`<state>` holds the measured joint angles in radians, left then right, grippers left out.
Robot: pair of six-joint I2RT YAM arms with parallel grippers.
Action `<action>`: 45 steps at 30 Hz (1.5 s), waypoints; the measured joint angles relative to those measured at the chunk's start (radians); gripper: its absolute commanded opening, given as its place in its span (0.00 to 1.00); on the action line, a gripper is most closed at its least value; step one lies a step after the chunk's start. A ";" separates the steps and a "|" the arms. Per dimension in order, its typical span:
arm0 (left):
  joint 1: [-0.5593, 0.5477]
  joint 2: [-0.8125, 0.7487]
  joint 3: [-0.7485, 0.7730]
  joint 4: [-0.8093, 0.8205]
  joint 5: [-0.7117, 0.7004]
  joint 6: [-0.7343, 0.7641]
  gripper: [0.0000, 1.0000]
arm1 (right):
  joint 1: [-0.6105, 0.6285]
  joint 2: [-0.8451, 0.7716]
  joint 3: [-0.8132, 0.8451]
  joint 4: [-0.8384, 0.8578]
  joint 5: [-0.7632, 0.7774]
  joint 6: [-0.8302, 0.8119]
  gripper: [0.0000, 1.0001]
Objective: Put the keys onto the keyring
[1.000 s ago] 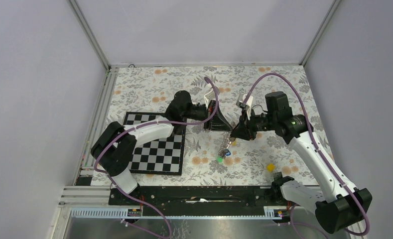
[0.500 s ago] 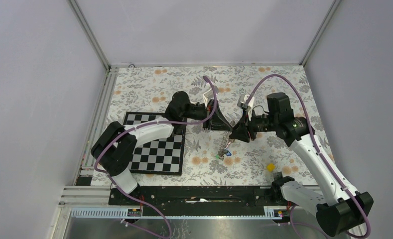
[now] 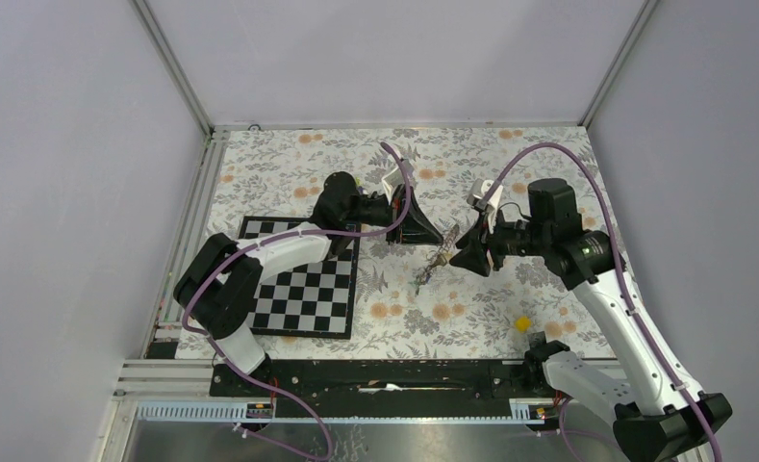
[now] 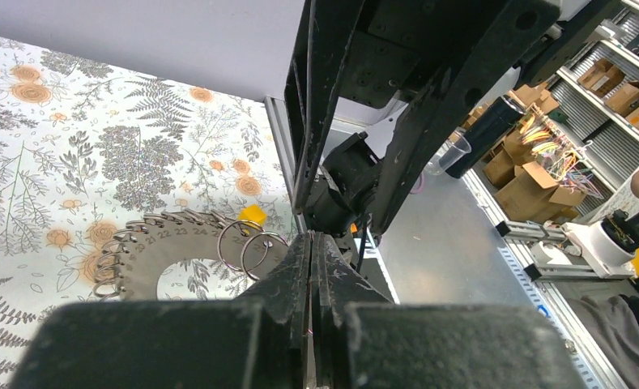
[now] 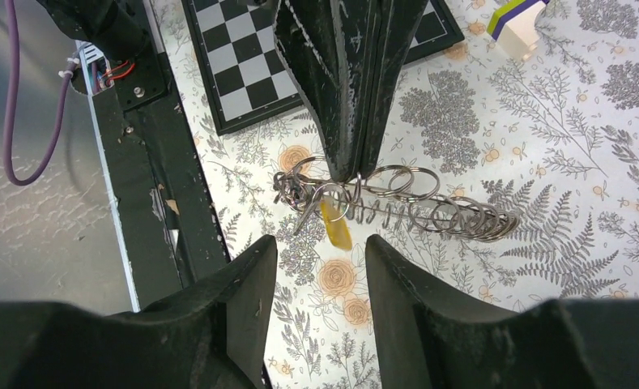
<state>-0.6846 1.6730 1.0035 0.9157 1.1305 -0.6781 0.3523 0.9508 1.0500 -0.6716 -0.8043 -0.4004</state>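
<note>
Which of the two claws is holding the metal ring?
The left gripper: its jaws are pinched shut on the edge of the keyring. The right gripper faces it with jaws apart, gripping nothing.

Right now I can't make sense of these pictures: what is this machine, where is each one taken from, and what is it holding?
These are two robot arms bolted at the near edge of a flowered table. The wide picture is from a fixed camera overhead: left arm on the left, right arm on the right. The other two come from a camera on each wrist, so the big dark shapes are that arm's own jaws. On the table lie a chessboard and a small yellow piece. The left arm's jaws are shut on the keyring, a metal loop fringed with small rings, with a yellow key among them. The right arm's jaws stand open facing it, empty.
</note>
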 measured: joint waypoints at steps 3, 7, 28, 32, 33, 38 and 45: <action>0.000 0.000 0.000 0.014 0.010 0.004 0.00 | -0.001 0.001 0.014 -0.001 -0.001 0.000 0.50; 0.000 0.000 0.000 0.043 0.023 0.003 0.00 | -0.001 0.015 0.024 0.000 -0.007 0.001 0.47; -0.009 0.000 -0.017 0.081 0.053 -0.004 0.00 | -0.002 0.093 0.026 0.049 -0.083 0.035 0.21; -0.011 0.000 -0.017 0.080 0.054 -0.003 0.00 | -0.002 0.098 0.026 0.055 -0.100 0.039 0.15; -0.011 0.000 -0.017 0.080 0.054 -0.003 0.00 | -0.002 0.098 0.026 0.055 -0.104 0.039 0.15; -0.014 0.000 -0.017 0.079 0.055 0.005 0.00 | -0.002 0.099 0.026 0.056 -0.109 0.039 0.10; -0.014 0.000 -0.017 0.052 0.056 0.049 0.00 | -0.002 0.104 0.026 0.048 -0.103 0.033 0.00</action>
<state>-0.6991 1.6730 0.9867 0.9680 1.1862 -0.6289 0.3504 1.0546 1.0763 -0.6235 -0.9073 -0.3676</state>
